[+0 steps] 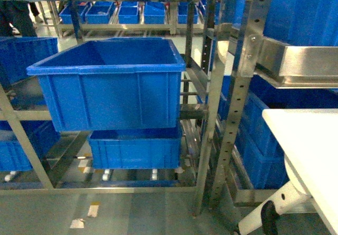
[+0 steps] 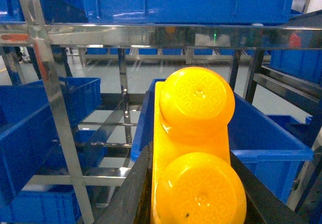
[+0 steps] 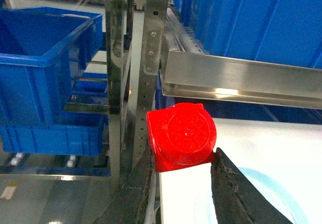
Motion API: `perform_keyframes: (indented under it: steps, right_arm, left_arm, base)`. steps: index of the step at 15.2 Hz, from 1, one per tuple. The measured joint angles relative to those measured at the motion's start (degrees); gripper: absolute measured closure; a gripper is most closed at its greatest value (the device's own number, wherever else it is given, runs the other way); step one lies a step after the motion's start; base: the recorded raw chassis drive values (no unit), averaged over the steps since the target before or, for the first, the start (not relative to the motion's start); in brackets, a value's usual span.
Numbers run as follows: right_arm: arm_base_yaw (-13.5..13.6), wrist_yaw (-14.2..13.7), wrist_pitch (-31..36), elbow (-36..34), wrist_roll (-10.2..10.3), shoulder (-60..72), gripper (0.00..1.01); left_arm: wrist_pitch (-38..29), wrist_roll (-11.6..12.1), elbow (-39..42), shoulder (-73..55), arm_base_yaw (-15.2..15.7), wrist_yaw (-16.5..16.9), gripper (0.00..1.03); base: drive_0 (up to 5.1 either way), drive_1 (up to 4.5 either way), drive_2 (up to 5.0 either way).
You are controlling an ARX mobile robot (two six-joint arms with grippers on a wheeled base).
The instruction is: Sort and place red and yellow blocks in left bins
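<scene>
In the left wrist view my left gripper (image 2: 190,186) is shut on the yellow block (image 2: 193,118), whose two round studs face the camera between the black fingers (image 2: 133,194). Beyond that block lies an open blue bin (image 2: 269,136). The right wrist view shows my right gripper (image 3: 183,156) shut on the red block (image 3: 182,136), single stud up, over the white table's left edge (image 3: 261,143). In the head view two left bins sit in the rack, a large upper one (image 1: 105,87) and a lower one (image 1: 134,149). Neither gripper shows in the head view.
Steel rack uprights (image 1: 240,87) and a steel shelf rail (image 3: 236,78) stand between the white table (image 1: 311,145) and the bins. A pale round plate (image 3: 284,199) lies on the table. More blue crates (image 1: 264,161) fill the surrounding racks. Grey floor lies below.
</scene>
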State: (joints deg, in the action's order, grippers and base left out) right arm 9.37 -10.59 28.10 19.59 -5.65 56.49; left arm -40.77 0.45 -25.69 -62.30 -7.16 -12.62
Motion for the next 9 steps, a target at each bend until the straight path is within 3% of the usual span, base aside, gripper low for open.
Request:
perform_keyframes:
  steps: [9]
  right_arm:
    - [0.02,0.00,0.09,0.00,0.02,0.02,0.77]
  left_arm:
    - [0.04,0.00,0.00,0.00,-0.02,-0.02,0.76]
  base:
    - [-5.2,2.29,2.3]
